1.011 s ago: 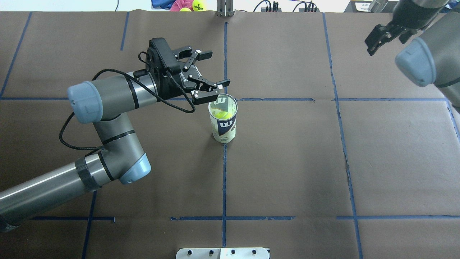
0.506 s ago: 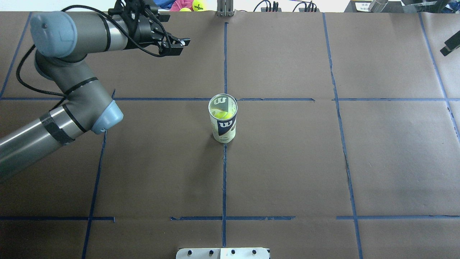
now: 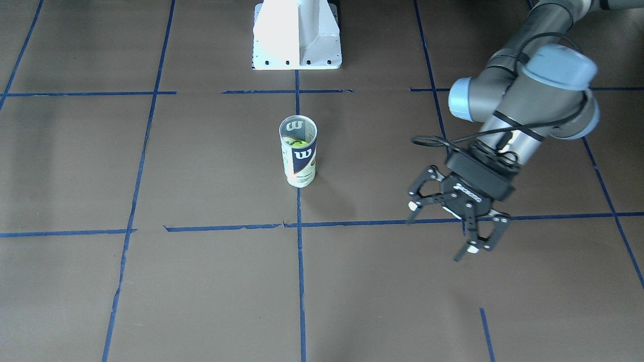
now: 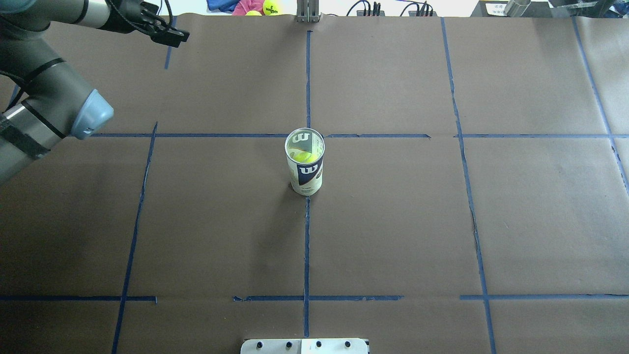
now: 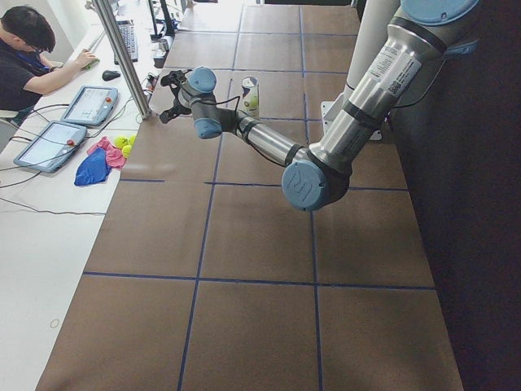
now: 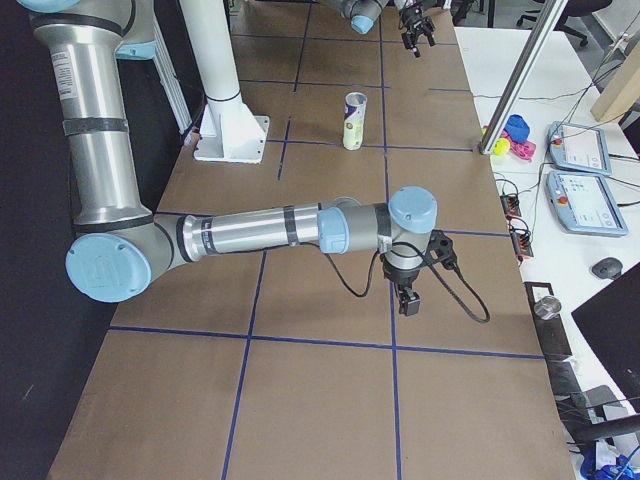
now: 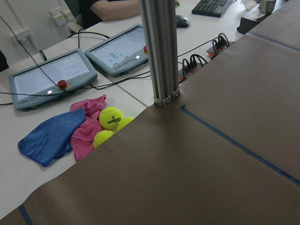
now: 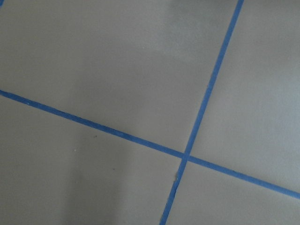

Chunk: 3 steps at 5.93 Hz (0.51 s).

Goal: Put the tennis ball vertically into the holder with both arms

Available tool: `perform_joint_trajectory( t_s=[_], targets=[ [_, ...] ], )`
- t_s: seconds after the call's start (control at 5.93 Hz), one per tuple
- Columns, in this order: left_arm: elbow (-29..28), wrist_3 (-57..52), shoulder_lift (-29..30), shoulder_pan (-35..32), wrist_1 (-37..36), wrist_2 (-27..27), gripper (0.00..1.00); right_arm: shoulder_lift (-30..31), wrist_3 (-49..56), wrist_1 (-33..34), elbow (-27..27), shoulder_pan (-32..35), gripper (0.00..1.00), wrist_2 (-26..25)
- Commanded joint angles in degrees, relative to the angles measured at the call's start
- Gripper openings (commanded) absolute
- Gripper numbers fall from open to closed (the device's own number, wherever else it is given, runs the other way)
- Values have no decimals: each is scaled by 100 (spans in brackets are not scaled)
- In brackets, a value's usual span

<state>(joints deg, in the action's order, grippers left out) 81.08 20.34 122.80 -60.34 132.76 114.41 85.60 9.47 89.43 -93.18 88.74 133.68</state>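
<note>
Sitting inside the upright holder (image 4: pixel 305 173) at desk (image 4: pixel 393 236) centre, the tennis ball (image 4: pixel 302 156) looks inserted, so little seems left; the left hand (image 3: pixel 438 232) hangs open and empty at the holder's 4 o'clock, front-facing view; the right hand (image 6: pixel 407 305) is open too

Brown paper-covered table (image 4: pixel 393 221), blue tape grid (image 4: pixel 307 88), holder (image 4: pixel 305 172) upright at centre crossing, white pedestal base (image 3: pixel 297 35) at edge

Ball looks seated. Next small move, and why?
Probably just hold the left pincer clear and stop. The tennis ball sits inside the holder, which stands upright and untouched; the pincer is open, empty and well aside, so nothing seems left to handle.
</note>
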Motion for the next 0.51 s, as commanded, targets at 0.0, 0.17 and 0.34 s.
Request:
perform_joint_trajectory(
  t_s=[0.0, 0.17, 0.34],
  targets=[
    [-57, -336, -37, -502, -1186, 282, 100, 281, -427, -171, -51, 56, 100, 36],
    [-74, -451, -46, -706, -2062, 423, 100, 352, -446, -128, -42, 56, 100, 36],
    [-57, -1627, -63, -838, -2975, 424, 100, 405, -498, -110, -59, 56, 100, 36]
  ],
)
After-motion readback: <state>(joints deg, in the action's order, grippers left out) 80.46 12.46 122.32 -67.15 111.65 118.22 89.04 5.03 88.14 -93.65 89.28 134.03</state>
